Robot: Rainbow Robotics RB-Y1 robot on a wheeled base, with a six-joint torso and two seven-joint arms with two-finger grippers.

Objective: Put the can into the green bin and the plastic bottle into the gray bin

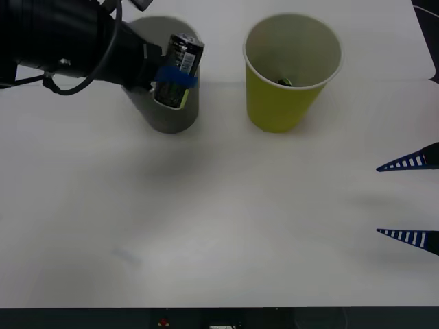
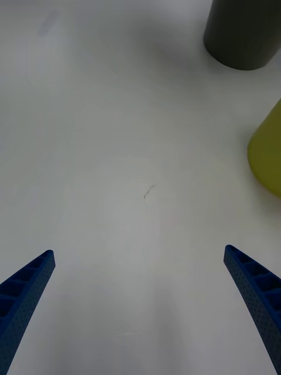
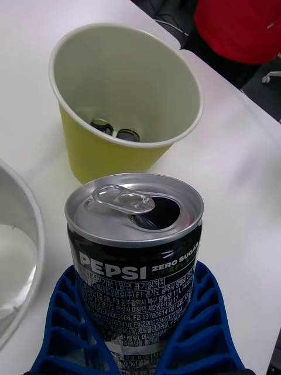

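**Holding the Pepsi can above the gray bin**

Gripping the can (image 1: 180, 70), the left end effector (image 1: 171, 79) hangs over the gray bin (image 1: 175, 116) at the far left of the table (image 1: 219, 226), its blue ribbed fingers (image 3: 70, 316) clamped around the can's lower body. The can is a black Pepsi Zero Sugar can with a silver top; its pull-tab opening is already punched open, as the left wrist view shows. In the front view the can stands roughly upright, slightly tilted, and overlaps the gray bin's near rim.

The green bin (image 1: 288, 103) stands upright just beside the gray bin, toward the robot's right, and the two are apart. At its bottom lie small dark round objects (image 3: 116, 130), too small to identify.

The right end effector (image 1: 411, 200) waits at the right edge of the table, well apart from both bins, its two blue fingers spread wide with nothing between them. A faint scuff mark (image 2: 148, 191) shows on the table ahead of it.
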